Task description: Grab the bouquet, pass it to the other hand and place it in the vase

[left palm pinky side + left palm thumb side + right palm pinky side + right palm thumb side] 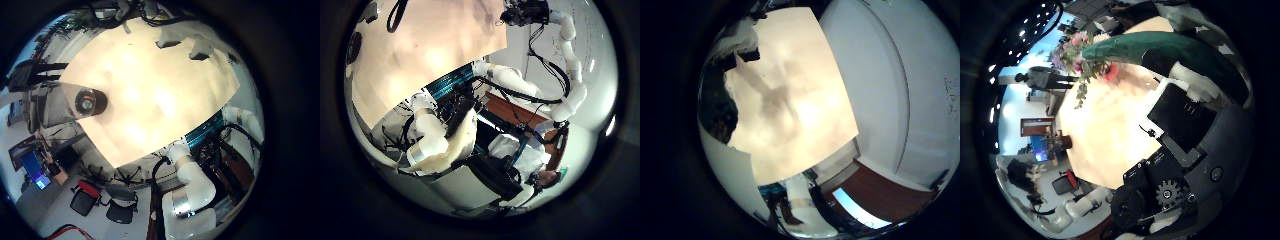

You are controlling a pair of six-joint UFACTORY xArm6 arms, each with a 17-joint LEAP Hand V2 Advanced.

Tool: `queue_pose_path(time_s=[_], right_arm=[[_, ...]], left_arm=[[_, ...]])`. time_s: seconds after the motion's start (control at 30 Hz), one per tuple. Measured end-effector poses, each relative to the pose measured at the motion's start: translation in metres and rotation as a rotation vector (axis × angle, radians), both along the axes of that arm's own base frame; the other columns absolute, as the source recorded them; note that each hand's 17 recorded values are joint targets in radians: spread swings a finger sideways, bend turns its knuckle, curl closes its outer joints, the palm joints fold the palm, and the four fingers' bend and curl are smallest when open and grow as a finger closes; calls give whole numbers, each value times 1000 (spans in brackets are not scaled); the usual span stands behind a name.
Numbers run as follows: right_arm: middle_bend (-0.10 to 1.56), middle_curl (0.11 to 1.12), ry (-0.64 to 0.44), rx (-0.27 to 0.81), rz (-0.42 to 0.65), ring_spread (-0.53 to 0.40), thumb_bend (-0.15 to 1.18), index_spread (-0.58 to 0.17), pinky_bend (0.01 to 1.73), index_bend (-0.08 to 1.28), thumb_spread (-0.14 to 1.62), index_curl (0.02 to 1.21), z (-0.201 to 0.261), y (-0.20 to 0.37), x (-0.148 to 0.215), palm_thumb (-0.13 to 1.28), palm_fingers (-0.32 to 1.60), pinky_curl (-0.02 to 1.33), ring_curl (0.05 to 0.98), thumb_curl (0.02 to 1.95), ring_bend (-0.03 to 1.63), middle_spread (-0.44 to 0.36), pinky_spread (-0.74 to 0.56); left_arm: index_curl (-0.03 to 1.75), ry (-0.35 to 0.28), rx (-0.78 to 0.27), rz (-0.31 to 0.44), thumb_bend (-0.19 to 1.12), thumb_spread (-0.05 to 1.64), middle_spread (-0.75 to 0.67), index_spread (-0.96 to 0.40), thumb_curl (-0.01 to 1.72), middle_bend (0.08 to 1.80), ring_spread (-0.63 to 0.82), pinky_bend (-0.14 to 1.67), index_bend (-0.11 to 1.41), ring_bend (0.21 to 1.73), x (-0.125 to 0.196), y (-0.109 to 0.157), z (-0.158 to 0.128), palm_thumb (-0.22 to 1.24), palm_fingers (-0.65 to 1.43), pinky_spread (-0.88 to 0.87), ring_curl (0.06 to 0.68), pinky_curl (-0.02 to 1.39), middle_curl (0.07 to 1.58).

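Observation:
In the right thumb side palm view the bouquet's wrapped stem (1160, 50) runs close across my right hand's palm, with the flowers and leaves (1085, 55) at its end over the table. My right hand's fingers (1195, 110) curl beside the stem. The vase (88, 100) stands upright near the table's edge in the left little finger side palm view, seen from above. My left hand's fingers (185, 45) reach out over the table and hold nothing. The left thumb side palm view shows my right hand (525, 12) far off, on its arm (575, 70).
Chairs (100, 200) and desks stand on the floor beyond the table's edge.

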State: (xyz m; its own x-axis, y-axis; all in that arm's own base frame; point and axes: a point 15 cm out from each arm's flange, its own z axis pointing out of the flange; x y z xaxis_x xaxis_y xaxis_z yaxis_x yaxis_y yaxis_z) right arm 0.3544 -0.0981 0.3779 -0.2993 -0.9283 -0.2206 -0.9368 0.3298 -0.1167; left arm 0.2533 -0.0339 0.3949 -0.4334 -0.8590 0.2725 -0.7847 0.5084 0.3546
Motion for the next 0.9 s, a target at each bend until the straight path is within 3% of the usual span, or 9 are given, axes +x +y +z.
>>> queue_pose_path(time_s=[0.27,0.47,0.6,0.73,0.8,0.87,0.9], right_arm=[[1340,811,-212,191,11,-180,46,-271,1464,1091,853,971,106,0,-20,1164,1159,493,628,900,1479,-134,-191],[1351,795,-327,339,8,-177,34,-257,1443,1106,843,963,139,-5,-32,1161,1158,527,633,959,1485,-129,-191],[1359,789,-299,372,-3,-177,13,-252,1431,1117,847,959,130,-10,-41,1141,1150,547,634,982,1484,-127,-192],[1318,765,-197,353,-30,-185,-65,-256,1377,1060,911,935,101,-30,-48,965,1104,543,616,896,1454,-138,-235],[1206,726,-131,320,-44,-202,-75,-286,1311,904,979,896,85,-40,-57,814,884,523,589,803,1392,-156,-334],[1156,715,-42,282,-48,-210,-65,-290,1295,782,1006,883,62,-48,-68,753,686,531,594,754,1382,-154,-382],[1117,697,12,275,-46,-216,-63,-292,1254,641,1021,836,47,-49,-75,717,458,507,575,725,1353,-154,-369]], left_arm=[[362,23,-54,-3,-17,1209,176,-33,285,259,264,646,181,759,12,-1,-3,299,297,381,153,-1,389],[369,63,-160,32,-16,1204,164,-34,288,263,248,638,181,760,18,-5,9,311,306,363,152,-3,392],[370,84,-179,31,-17,1203,162,-34,288,262,243,638,179,760,13,-6,13,312,308,358,151,-1,392],[370,78,-184,29,-17,1203,161,-34,288,260,241,646,178,760,11,-7,15,313,309,358,149,-1,391],[370,80,-185,26,-17,1202,161,-35,288,259,242,646,177,764,11,-7,14,313,310,357,150,-2,391],[370,76,-187,21,-17,1202,161,-35,288,259,242,647,178,766,10,-7,15,313,310,357,150,-2,391],[370,78,-189,17,-17,1202,161,-35,288,259,242,647,178,767,9,-8,15,313,309,357,150,-2,391]])
